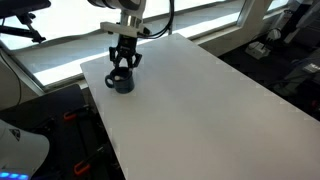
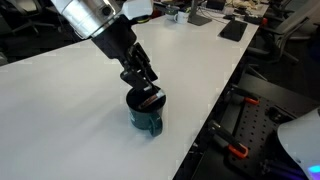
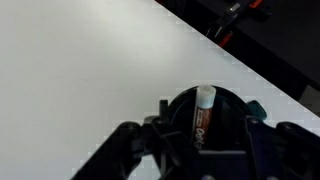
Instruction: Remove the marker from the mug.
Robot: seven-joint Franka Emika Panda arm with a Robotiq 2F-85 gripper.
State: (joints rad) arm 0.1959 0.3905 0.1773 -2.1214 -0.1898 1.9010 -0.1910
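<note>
The dark navy mug (image 1: 121,82) stands near a corner of the white table, also in an exterior view (image 2: 146,116). The marker (image 3: 203,116), a brownish-red stick with a white end, stands inside the mug (image 3: 232,101); its pale end shows at the rim in an exterior view (image 2: 151,98). My gripper (image 1: 122,68) hangs right over the mug's mouth (image 2: 147,92). In the wrist view its fingers (image 3: 205,150) sit on either side of the marker with gaps to it, so it is open.
The white table (image 1: 220,100) (image 2: 60,100) stretches away from the mug. The mug sits close to the table's edge. A black perforated board with orange clamps (image 2: 236,150) and office clutter lie beyond the edges.
</note>
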